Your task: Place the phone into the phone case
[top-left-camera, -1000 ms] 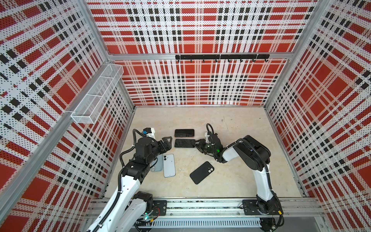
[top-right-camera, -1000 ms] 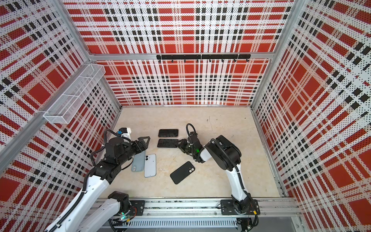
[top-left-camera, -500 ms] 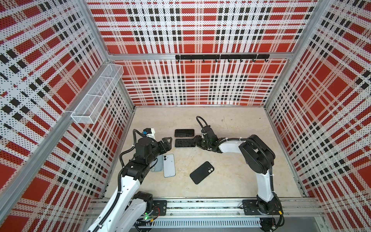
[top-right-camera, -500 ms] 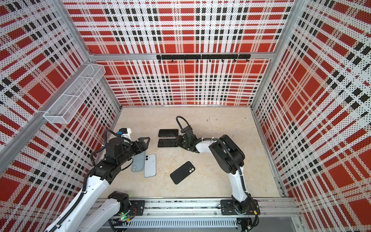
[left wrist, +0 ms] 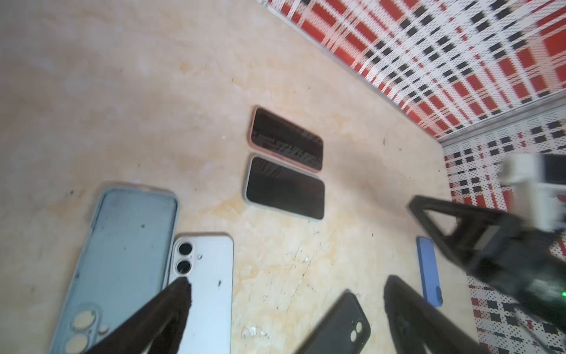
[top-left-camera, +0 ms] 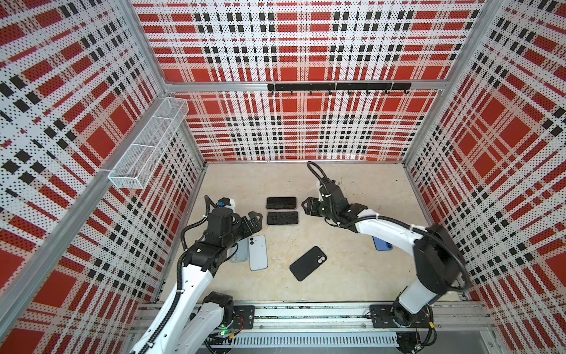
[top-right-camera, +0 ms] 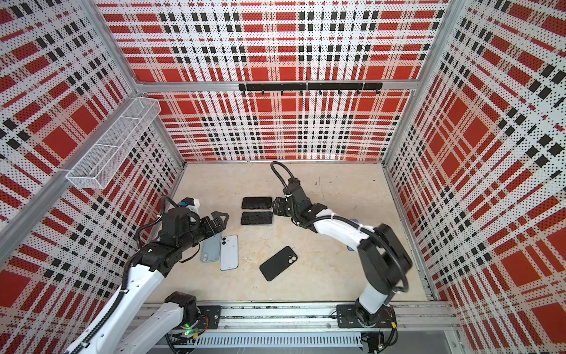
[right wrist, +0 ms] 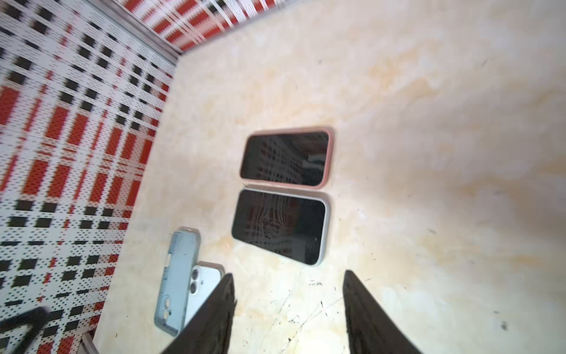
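Resting screen-up mid-surface (top-left-camera: pixel 352 275): two phones already cased, pink-rimmed phone (top-left-camera: pixel 281 203) beside white-rimmed phone (top-left-camera: pixel 282 218) | left to do: one pale phone (top-left-camera: pixel 258 253) face down, just beside one empty clear blue case (left wrist: pixel 128 245) | one black item (top-left-camera: pixel 307 263), one blue item (top-left-camera: pixel 381 244), phone or case unclear | left pincer (top-left-camera: pixel 257 222), right pincer (top-left-camera: pixel 306 208) both released, empty.

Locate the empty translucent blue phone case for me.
In both top views the empty translucent blue phone case lies on the left of the beige tabletop, alongside the pale phone lying camera side up, its far end under the left gripper.
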You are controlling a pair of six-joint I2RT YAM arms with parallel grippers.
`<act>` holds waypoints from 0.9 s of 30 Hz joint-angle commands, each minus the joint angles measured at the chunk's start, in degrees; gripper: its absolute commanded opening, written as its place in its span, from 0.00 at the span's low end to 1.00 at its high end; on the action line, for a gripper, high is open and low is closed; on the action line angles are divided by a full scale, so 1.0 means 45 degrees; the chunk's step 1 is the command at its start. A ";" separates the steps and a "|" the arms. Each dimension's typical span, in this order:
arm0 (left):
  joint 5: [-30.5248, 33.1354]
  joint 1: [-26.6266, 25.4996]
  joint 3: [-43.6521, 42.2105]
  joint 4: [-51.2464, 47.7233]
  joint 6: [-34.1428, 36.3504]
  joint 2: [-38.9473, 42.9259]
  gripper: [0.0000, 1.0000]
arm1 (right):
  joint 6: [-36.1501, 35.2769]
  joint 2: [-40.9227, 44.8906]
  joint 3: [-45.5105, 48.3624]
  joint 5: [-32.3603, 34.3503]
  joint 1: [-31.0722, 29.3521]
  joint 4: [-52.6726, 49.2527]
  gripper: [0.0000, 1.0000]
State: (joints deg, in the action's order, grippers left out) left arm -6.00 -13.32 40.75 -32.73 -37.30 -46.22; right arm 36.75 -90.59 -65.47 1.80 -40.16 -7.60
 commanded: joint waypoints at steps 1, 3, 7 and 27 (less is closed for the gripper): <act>0.0233 -0.0366 -0.0593 -0.1771 -0.1301 0.0156 0.99 | -0.1745 0.1546 0.0652 0.1254 -0.0054 -0.1068 0.59; 0.0816 -0.1128 -0.0989 -0.2165 -0.1920 0.0286 1.00 | -0.1895 0.2509 0.1304 0.1617 -0.0058 -0.1127 0.61; 0.1798 -0.3056 -0.1310 -0.2749 -0.2629 -0.0246 0.92 | -0.1958 0.3799 0.2523 0.1660 -0.0059 -0.0707 0.63; 0.4255 -0.5072 -0.0970 -0.2392 -0.2522 -0.6805 1.00 | -0.2247 0.5118 0.3971 0.0705 -0.0015 0.0362 0.69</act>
State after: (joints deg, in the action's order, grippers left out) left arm 9.93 -36.05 35.18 -45.63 -49.39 -74.61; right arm 27.99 -69.25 -48.01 5.61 -40.16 -8.71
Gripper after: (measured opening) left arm 0.993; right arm 0.692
